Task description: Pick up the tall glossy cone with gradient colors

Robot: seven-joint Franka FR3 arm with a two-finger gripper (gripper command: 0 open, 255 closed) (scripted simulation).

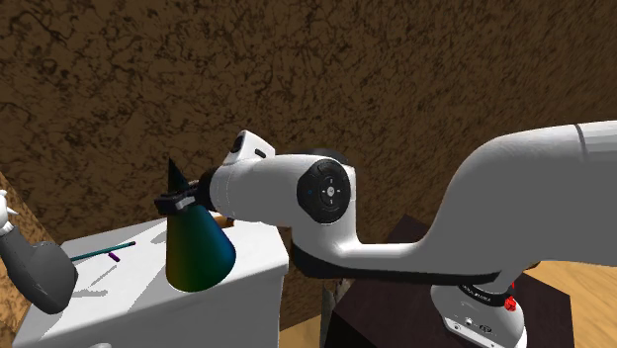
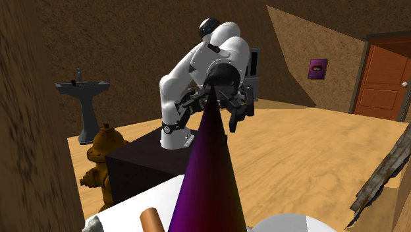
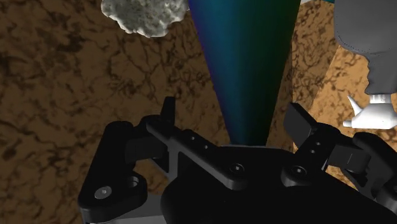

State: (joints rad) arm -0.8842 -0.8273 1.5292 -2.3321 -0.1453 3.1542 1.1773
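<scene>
So the tall gradient cone (image 1: 201,252) was over the white table (image 1: 129,302), near that table's right edge in the shoulder view. It was tip up and leaning a bit, with a thin teal stick (image 1: 99,253) lying well off to its left. The black gripper (image 1: 176,202) sat level with the cone's narrow upper part, fingers (image 3: 297,124) spread either side with gaps showing, not gripping it.

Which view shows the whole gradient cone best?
The shoulder view: the cone shows from dark tip to green-blue base against the white table. The second exterior view crops its base, showing a purple side. The wrist view shows a teal stretch of it.
</scene>
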